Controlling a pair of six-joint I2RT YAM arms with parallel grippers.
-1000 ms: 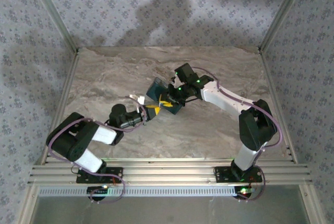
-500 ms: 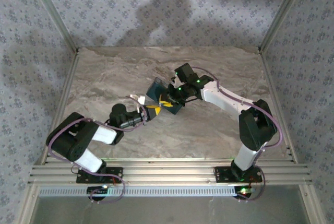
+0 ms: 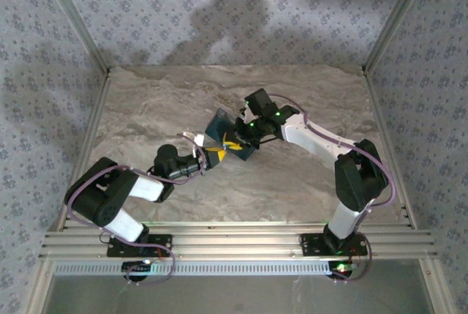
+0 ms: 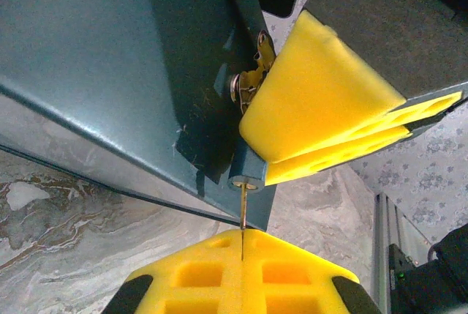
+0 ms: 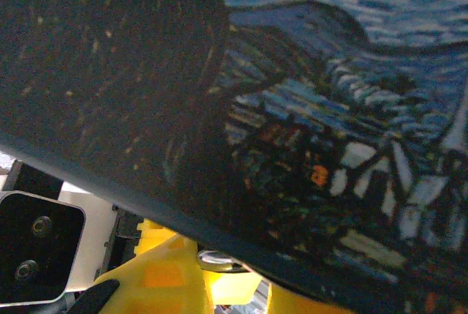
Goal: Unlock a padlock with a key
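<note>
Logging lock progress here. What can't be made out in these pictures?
Left wrist view: yellow foam pads of the right end effector cover most of the small teal padlock, hiding its shackle.
Same view: the thin metal key's head is buried in the left end effector.
Top view: padlock and key too small.
Right wrist view: the dark painted box blocks the padlock.

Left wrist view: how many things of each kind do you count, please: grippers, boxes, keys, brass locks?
grippers: 2 (left gripper, right gripper)
teal box: 1
key: 1
brass lock: 1
Total: 5
</note>
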